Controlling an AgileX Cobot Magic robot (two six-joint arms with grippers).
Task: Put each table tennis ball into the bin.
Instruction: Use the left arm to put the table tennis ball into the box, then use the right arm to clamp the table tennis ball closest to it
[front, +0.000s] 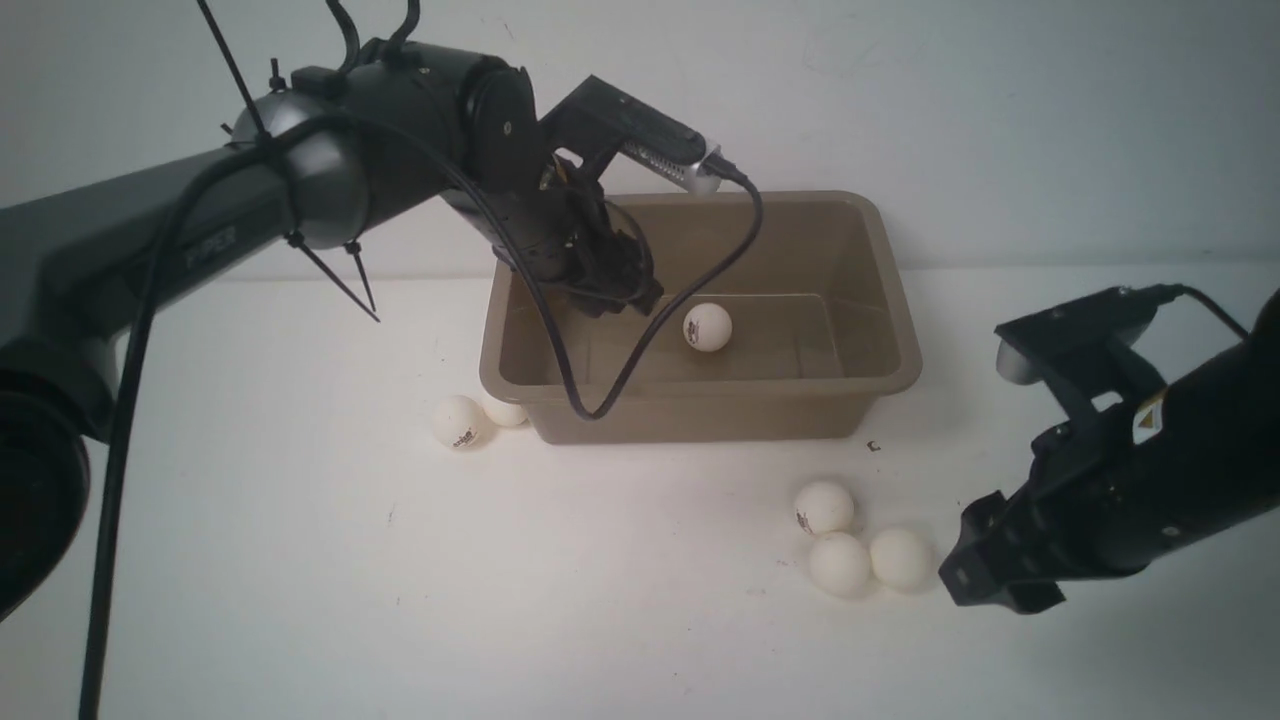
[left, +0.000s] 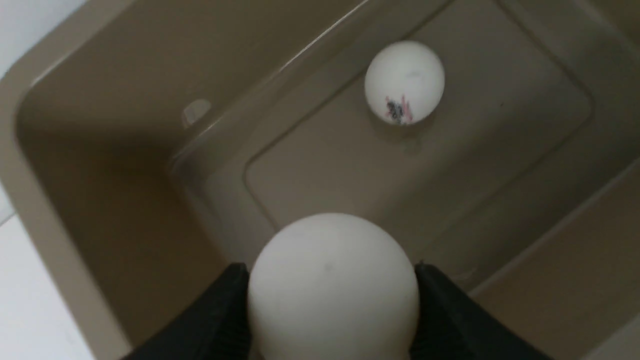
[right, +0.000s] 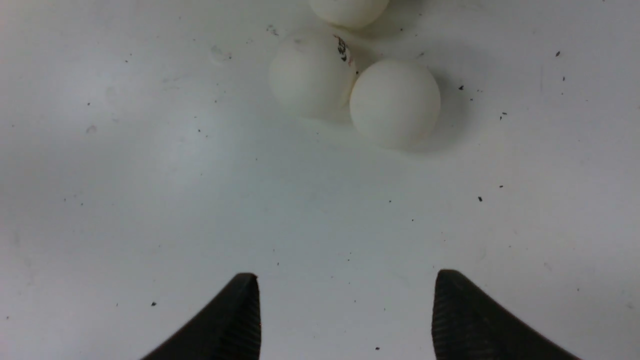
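Observation:
The taupe bin (front: 720, 412) stands at the table's middle back. One table tennis ball (front: 707, 327) with a dark logo lies on its floor. My left gripper (front: 628, 288) hangs inside the bin's left half, shut on a plain white ball (left: 332, 287) that touches both fingers. In the left wrist view the loose ball (left: 404, 81) lies beyond it on the bin's floor (left: 350, 165). Three balls (front: 824, 507) (front: 839, 564) (front: 900, 557) cluster in front of the bin's right end. My right gripper (front: 975, 575) is open and empty just right of them, with the nearest ball (right: 395, 102) ahead of its fingertips (right: 247, 300).
Two more balls (front: 459, 421) (front: 506, 411) lie on the table against the bin's front left corner. A black cable (front: 600, 400) from the left arm loops over the bin's front rim. The tabletop (front: 300, 560) is white, with a white wall behind.

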